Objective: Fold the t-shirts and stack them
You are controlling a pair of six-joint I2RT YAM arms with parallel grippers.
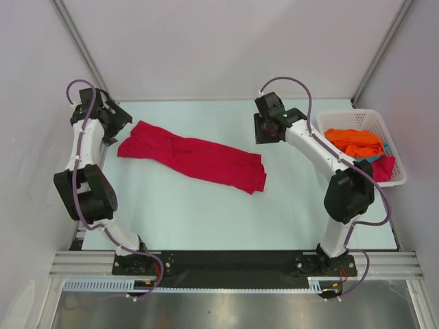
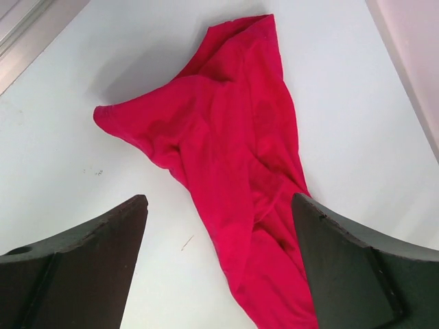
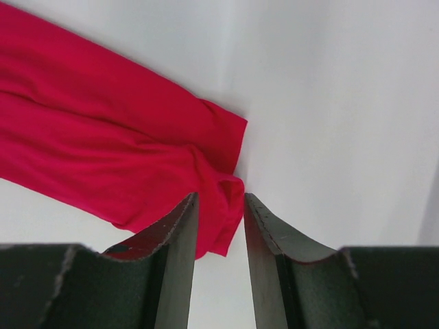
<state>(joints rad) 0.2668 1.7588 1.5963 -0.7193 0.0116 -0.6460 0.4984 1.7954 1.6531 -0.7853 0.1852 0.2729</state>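
One crimson t-shirt [image 1: 192, 156] lies strung out left to right. Left gripper [image 2: 219, 200] gapes wide at its left end; right gripper [image 3: 219, 199], narrowly parted and empty, hangs near the other.

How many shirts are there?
4. One crimson t-shirt lies stretched across the table. Three are in the white basket on the right: an orange t-shirt on top, a teal t-shirt peeking out beneath it, another red t-shirt nearest. More may hide underneath.

left tool [image 2: 219, 200], jaws wide apart; right tool [image 3: 221, 197], jaws only narrowly apart; both angled downward, empty
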